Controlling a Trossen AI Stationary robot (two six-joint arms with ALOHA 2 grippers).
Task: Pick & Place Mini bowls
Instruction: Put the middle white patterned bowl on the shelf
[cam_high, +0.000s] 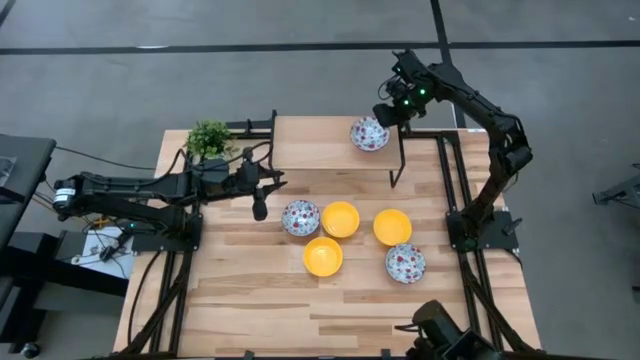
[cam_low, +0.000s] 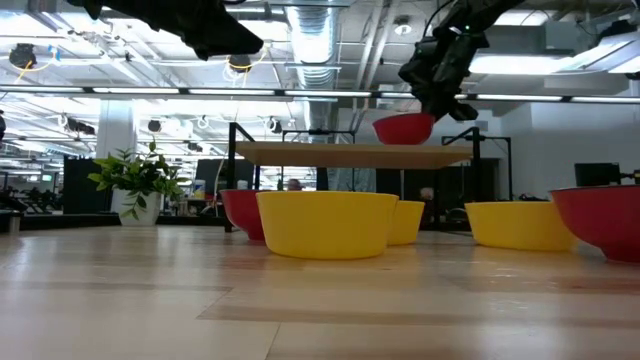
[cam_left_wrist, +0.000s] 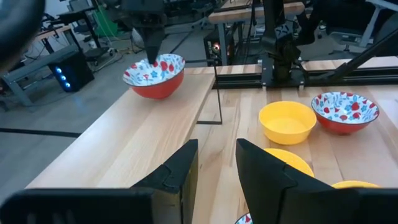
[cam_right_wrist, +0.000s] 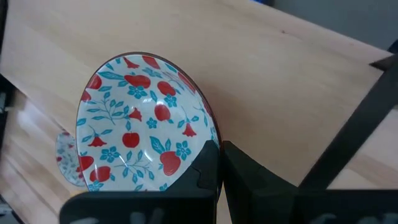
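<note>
A white bowl with red and blue flowers (cam_high: 369, 133), red outside, is on the raised wooden shelf (cam_high: 320, 150) near its right end, with my right gripper (cam_high: 386, 116) shut on it. On the table below lie two more floral bowls (cam_high: 300, 217) (cam_high: 405, 263) and three yellow bowls (cam_high: 340, 219) (cam_high: 392, 227) (cam_high: 322, 256), all upright on their bases. My left gripper (cam_high: 262, 200) hovers open above the table by the shelf's near left corner, with nothing between its fingers (cam_left_wrist: 186, 165). My right gripper pinches the floral bowl's rim (cam_right_wrist: 208, 144) between its two fingers, one inside the bowl and one outside. The fingers (cam_left_wrist: 152, 53) slant down onto it from above, from the shelf's far right. The bowl's base (cam_low: 404, 140) is at the shelf top, slightly tilted; whether it rests there I cannot tell.
A small green potted plant (cam_high: 208, 138) stands at the table's far left corner. The shelf stands on thin black legs (cam_high: 398, 165), with room beneath it. Black frame rails (cam_high: 455, 180) run along the table's right side. The near half of the table is mostly bare wood (cam_high: 260, 310).
</note>
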